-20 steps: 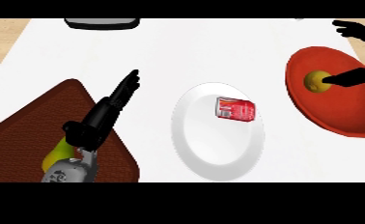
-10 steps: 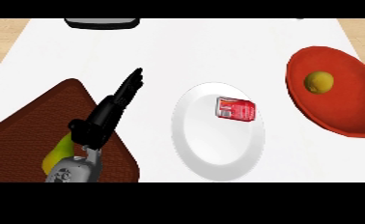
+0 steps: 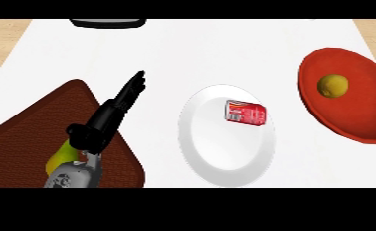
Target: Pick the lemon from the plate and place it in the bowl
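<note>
Unreadably labelled red can (image 3: 245,113) on white plate (image 3: 220,155)

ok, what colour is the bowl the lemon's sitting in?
Red: the wide shallow bowl holding the yellow lemon, at the right edge of the head view.

The white counter (image 3: 220,46) carries a brown mat (image 3: 44,135) at near left and a white plate (image 3: 220,155) in the middle. A red bowl (image 3: 352,120) sits at right, and a dark object (image 3: 108,23) lies at the far edge.

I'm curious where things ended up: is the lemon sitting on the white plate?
No, the lemon lies in the red bowl, while the white plate holds only a red can.
</note>
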Robot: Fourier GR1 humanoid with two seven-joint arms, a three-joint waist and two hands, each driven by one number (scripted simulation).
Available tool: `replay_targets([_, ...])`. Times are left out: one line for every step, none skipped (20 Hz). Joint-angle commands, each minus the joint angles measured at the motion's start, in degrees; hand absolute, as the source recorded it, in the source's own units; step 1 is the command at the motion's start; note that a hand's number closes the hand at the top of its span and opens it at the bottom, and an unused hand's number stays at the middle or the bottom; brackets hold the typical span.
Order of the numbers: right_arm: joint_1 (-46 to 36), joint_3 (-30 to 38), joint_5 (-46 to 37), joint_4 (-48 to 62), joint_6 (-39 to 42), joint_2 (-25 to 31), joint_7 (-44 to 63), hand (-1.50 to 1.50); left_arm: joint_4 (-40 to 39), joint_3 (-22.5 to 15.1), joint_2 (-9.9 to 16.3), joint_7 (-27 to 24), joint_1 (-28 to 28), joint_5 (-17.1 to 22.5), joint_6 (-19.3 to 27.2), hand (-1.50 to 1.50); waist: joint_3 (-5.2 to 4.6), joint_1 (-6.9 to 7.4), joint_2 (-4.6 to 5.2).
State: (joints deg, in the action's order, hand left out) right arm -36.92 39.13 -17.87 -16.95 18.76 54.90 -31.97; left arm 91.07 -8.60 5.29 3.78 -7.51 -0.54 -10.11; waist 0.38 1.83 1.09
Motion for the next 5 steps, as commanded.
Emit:
replay_targets([2.3, 1.4, 0.8, 4.0, 5.2, 5.2, -2.7, -1.50, -0.8, -1.4, -1.7, -0.5, -0.5, -1.2, 1.0, 0.00, 0.15, 0.12, 0.32])
replay_targets([5.4, 1.3, 0.4, 4.1, 6.0, 5.5, -5.8, -1.50, 1.1, 0.4, 0.6, -0.8, 1.9, 0.9, -1.0, 0.00, 0.25, 0.40, 0.24])
replay_targets([4.9, 1.8, 1.1, 4.8, 8.2, 6.0, -5.9, -1.50, 1.6, 0.0, 0.1, 0.8, 0.6, 0.6, -0.4, 0.00, 0.29, 0.36, 0.21])
replay_targets([5.8, 1.9, 1.1, 5.1, 9.2, 6.7, -7.2, -1.50, -0.5, 0.2, -0.5, 0.0, -0.7, 0.1, 0.1, 0.00, 0.26, -0.31, 0.32])
replay_targets([5.1, 1.8, 1.0, 5.6, 9.4, 6.7, -6.5, -1.50, -1.0, -0.7, -0.5, -1.5, 0.4, -1.0, 0.2, 0.00, 0.23, 0.29, 0.34])
